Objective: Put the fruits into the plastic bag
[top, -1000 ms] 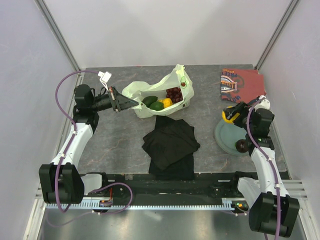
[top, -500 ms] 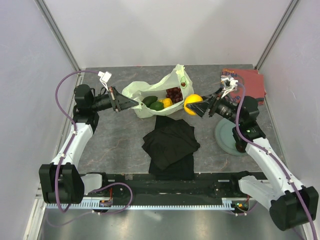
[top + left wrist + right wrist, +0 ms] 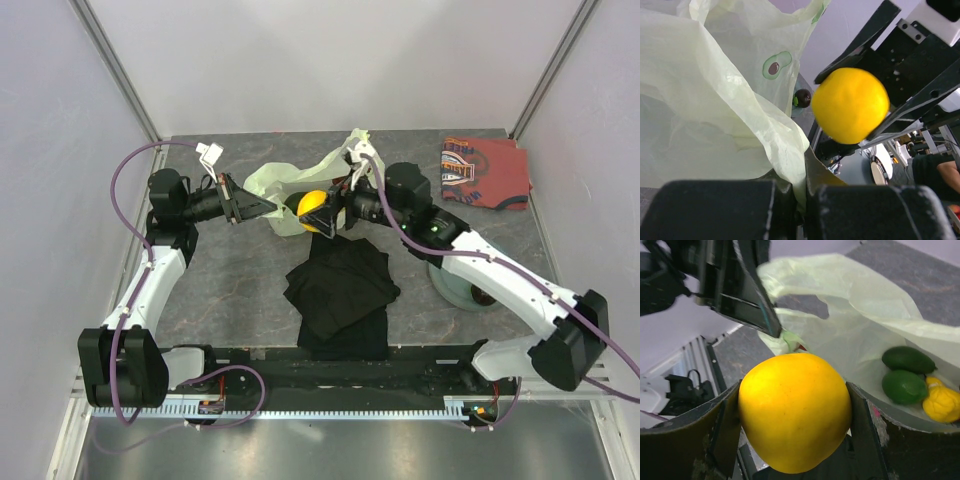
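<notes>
**Right gripper.** We find the right gripper clamped on a large round yellow fruit. The jaws stand as far apart as the fruit is wide. In the right wrist view one finger presses on each side of it. The fruit is held at the mouth of the plastic bag, just inward of the middle of the table's far edge.

**Left gripper.** The left gripper is closed tight on a fold of the bag's rim, on the side facing the left edge. The left wrist view shows the thin film pinched between its two black fingers. The film rises from that pinch as a raised wall beside the held fruit.

**Bag contents.** Through the open mouth, the right wrist view shows two green fruits lying together. A small yellow fruit touches the nearer one. In the top view the right arm covers this part of the bag. We cannot tell what else lies inside.

**Outside the bag.** A dark round fruit rests on the plate near the right edge, well apart from the bag and partly under the right arm.

**Surroundings.** A black cloth lies folded on the table, between the bag and the near edge. A patterned cloth lies in the far right corner.
</notes>
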Motion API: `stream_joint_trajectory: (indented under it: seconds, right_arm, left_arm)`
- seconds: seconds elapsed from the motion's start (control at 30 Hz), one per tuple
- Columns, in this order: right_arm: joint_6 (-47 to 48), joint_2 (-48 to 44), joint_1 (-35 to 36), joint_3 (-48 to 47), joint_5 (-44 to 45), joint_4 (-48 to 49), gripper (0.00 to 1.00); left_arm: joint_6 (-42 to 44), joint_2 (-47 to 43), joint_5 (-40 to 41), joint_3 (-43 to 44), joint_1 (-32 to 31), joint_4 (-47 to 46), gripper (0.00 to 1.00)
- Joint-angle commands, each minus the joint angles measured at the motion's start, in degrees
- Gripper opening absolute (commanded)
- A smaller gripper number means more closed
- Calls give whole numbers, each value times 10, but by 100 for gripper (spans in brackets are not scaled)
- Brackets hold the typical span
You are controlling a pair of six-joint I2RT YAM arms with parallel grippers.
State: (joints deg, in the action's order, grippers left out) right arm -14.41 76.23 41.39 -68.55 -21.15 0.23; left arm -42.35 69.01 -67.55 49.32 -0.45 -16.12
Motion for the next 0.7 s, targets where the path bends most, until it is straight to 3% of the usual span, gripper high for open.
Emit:
stream_joint_trajectory:
  seconds: [0.0,0.2,0.4,0.67]
  right_arm:
    - [31,33,12,-53,98,-37,0]
    - [-17,70,16,-97,243,-58,0]
    - [-19,125,19,-152,275,-105,0]
    - [1,250,55,-271,425,-240,0]
  left_arm:
    - [12,4,0,17,0,-8,2]
    - [12,3,0,17,0,-8,2]
    - [11,3,0,18,0,-8,1]
    - [11,4,0,17,0,-8,1]
